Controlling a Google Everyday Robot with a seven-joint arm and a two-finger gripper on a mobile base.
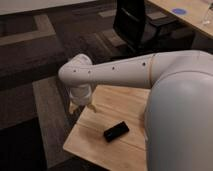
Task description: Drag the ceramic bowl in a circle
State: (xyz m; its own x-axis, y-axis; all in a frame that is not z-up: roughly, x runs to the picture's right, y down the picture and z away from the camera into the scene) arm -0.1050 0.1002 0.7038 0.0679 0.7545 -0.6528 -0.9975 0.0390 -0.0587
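The ceramic bowl cannot be seen anywhere in this view. It is not on the bare part of the small wooden table (pixel 95 142), and if it is on that table at all it must lie behind the robot's broad white arm (pixel 120 70), which crosses above the table from the right and covers its right side and far edge. The only loose thing showing on the table is a flat black rectangular object (pixel 116 131), lying near the middle of the visible wood and too indistinct to name more closely. The gripper (pixel 83 107) hangs from the rounded wrist over the table's far left corner, pointing down, well above the wood. Its two pale tips appear to stand apart with only dark carpet and the table's edge between them, so it grips nothing. It is well apart from the black object, which lies nearer the table's front. Beyond the table, on the patterned carpet (pixel 30 60), stands a black office chair (pixel 132 22), and past that is the corner of a second, lighter desk (pixel 192 15) bearing a small blue disc (pixel 178 11). Judged from this, none of the dragging is visibly done: there is no contact with the bowl, and the bowl must first be found and reached, then held or pushed round a full circle on the table.
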